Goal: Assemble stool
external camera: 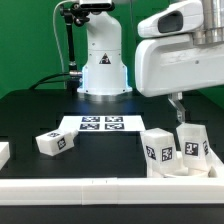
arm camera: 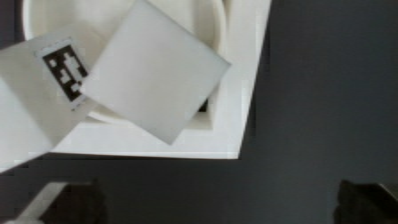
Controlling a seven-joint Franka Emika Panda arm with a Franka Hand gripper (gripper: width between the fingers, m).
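Two chunky white stool legs stand close together at the exterior view's right, one (external camera: 157, 148) nearer the middle and one (external camera: 191, 144) beside it, both with marker tags. A third leg (external camera: 55, 143) lies alone at the exterior view's left. My gripper (external camera: 180, 116) hangs open just above the right pair, touching nothing. In the wrist view a tagged leg (arm camera: 63, 72) and a plain white leg face (arm camera: 160, 85) take up the upper left of the picture, with a curved white rim (arm camera: 226, 55), seemingly the seat, behind them. My gripper (arm camera: 221, 205) holds nothing; its dark fingertips (arm camera: 71, 203) stand far apart.
The marker board (external camera: 100, 124) lies flat in the middle before the robot's base (external camera: 104, 70). A long white border rail (external camera: 100, 185) runs along the front edge. A small white piece (external camera: 3, 152) sits at the far left edge.
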